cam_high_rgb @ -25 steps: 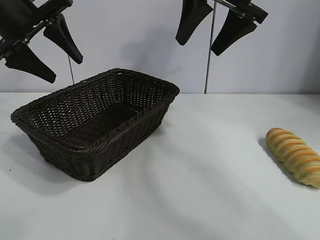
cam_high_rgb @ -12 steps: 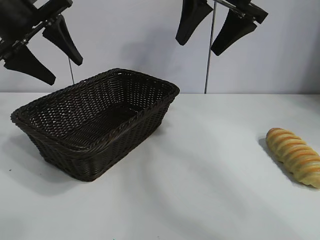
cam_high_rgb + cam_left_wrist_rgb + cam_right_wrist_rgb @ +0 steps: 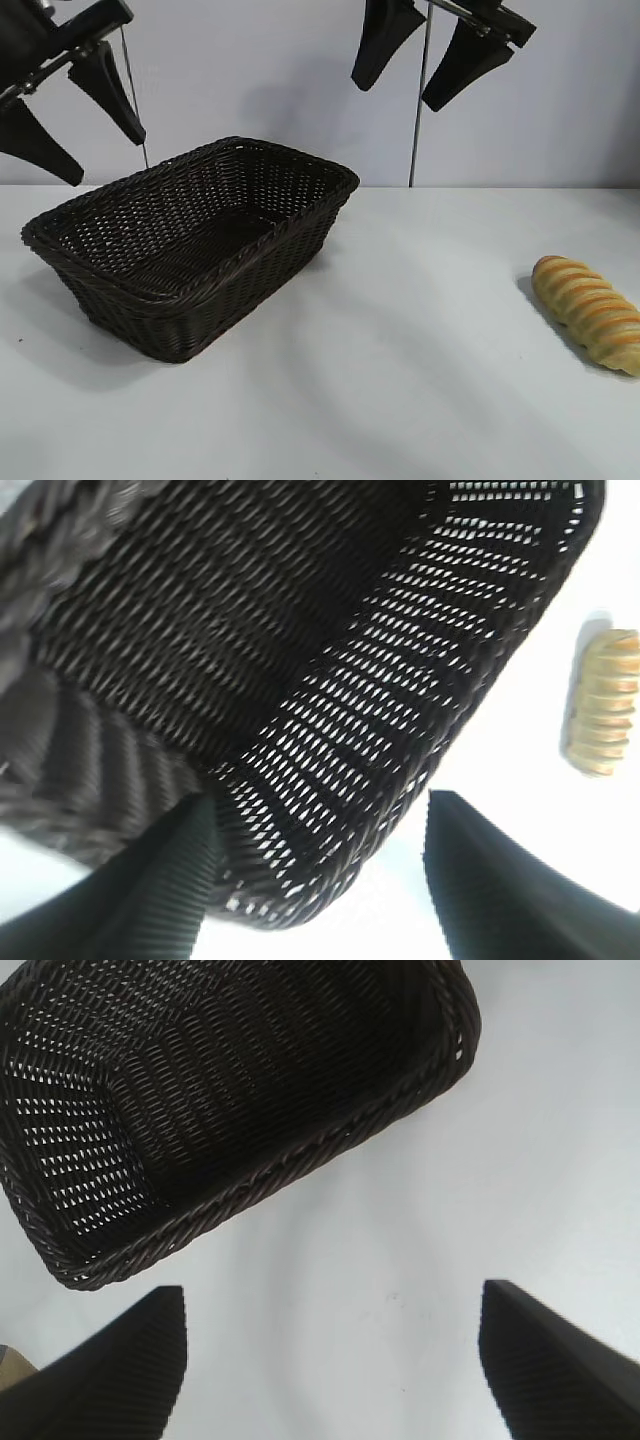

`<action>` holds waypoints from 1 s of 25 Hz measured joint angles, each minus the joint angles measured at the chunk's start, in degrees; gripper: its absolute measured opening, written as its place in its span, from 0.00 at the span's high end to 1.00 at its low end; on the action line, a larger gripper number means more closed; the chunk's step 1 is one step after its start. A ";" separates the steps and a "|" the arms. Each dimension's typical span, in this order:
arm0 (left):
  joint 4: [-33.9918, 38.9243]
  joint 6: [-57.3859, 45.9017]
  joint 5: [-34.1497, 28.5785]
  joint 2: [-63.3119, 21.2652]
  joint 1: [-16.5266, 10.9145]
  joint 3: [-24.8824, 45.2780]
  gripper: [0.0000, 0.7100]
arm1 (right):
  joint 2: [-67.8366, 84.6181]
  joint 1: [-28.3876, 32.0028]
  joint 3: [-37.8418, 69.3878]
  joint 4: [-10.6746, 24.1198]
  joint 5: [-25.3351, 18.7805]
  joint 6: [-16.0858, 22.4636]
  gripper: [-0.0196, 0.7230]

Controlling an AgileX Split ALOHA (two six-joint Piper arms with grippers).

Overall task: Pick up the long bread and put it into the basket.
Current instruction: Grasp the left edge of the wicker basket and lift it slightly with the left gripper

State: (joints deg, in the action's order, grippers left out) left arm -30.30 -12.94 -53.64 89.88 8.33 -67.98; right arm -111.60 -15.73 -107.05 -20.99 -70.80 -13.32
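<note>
Item: long bread [image 3: 590,313], golden-yellow loaf with orange-brown spiral ridges; lies flat on the white table [image 3: 400,380] at the lower right of the exterior frame, untouched, well apart from everything else. Item: basket [image 3: 190,240], dark brown wicker with braided rim; stands at centre left, nothing inside it. Item: left end effector [image 3: 65,110], upper left corner of the frame, fingers spread with nothing between them; against the frames of a second ago it has drawn back toward the left edge and slightly downward, its lower finger now partly cut off by the frame border. Its wrist view looks into the basket's interior, with the bread small at the far right. Item: right end effector [image 3: 420,55], top centre, fingers wide apart and empty; unchanged in place. Assessment: task not begun. The left arm's retreat takes it farther from the loaf, so the pickup likely falls to the right arm, which hangs nearer the bread yet remains well above and to the left of it.
</note>
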 joint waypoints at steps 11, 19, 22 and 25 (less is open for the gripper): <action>5.19 -19.15 9.16 -3.05 0.00 8.61 0.37 | 0.00 0.00 0.00 0.05 0.05 0.00 0.19; 5.19 -19.77 13.25 -3.05 0.00 11.37 0.37 | 0.00 0.00 0.00 0.11 0.05 0.00 0.19; 5.19 -19.77 13.50 -2.99 0.00 11.62 0.37 | 0.00 0.00 0.00 0.11 0.05 0.00 0.19; 5.13 -19.87 13.79 -1.74 0.92 11.62 0.37 | 0.00 0.00 0.00 0.11 0.05 0.00 0.19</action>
State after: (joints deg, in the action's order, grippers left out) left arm -25.18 -32.81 -39.86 88.14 9.25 -56.36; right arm -111.60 -15.73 -107.05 -20.87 -70.74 -13.32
